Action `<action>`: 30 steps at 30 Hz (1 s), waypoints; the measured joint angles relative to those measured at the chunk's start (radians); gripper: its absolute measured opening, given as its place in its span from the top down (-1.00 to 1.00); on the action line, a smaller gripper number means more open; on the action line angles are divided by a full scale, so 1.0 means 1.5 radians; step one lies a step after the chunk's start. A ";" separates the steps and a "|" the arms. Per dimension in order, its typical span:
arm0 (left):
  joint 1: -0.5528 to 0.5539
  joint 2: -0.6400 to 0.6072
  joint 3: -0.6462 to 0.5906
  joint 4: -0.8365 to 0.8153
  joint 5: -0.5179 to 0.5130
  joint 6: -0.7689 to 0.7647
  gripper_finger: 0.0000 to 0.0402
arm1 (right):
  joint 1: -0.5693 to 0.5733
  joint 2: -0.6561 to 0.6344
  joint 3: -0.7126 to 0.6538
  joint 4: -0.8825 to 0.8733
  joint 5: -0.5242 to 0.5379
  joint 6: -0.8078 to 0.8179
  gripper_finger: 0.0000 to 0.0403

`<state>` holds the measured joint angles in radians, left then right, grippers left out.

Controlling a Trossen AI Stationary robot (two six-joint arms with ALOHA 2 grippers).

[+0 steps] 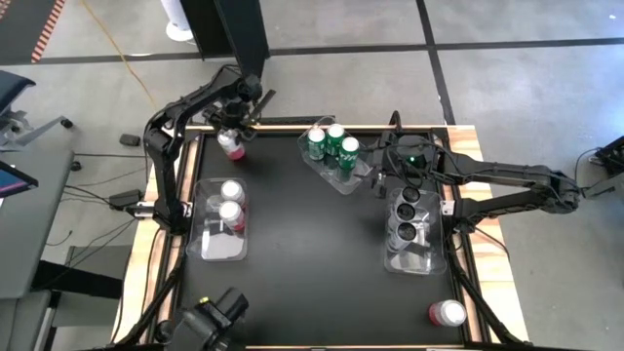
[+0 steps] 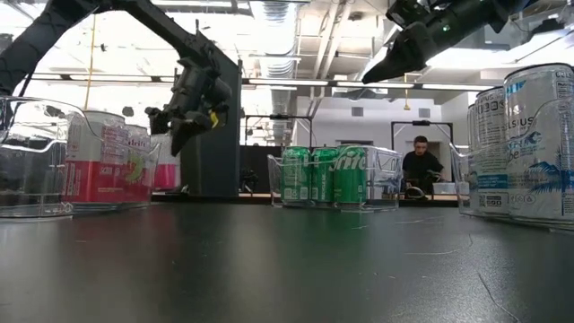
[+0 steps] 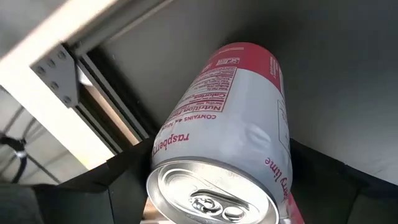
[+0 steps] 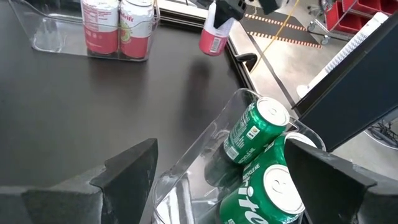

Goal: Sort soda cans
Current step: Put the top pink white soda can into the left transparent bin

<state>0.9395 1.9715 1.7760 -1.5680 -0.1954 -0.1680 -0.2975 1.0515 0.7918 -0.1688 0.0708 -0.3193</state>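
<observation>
Left gripper clamps a pink can near the table's far left corner. Left bin holds two pink cans. Centre bin: three green cans. Right gripper, jaws wide, empty, hangs beside them.

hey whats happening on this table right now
A two-armed robot is sorting soda cans by colour into clear bins. The left pincer is closed around a pink can at the table's far left corner. Two pink cans already stand in the left bin, three green cans fill the middle bin, and silver-white cans sit in the right bin. The right pincer hangs open over the green cans. One more pink can lies loose at the near right.
</observation>
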 joint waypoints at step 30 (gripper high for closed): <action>-0.527 -0.330 0.069 -0.003 0.038 -0.353 -0.53 | 0.064 0.000 -0.021 -0.012 0.002 0.093 -0.82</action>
<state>0.1489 1.4763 1.8797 -1.5730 -0.1385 -0.6979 -0.2012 1.0519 0.7597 -0.1871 0.0734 -0.1805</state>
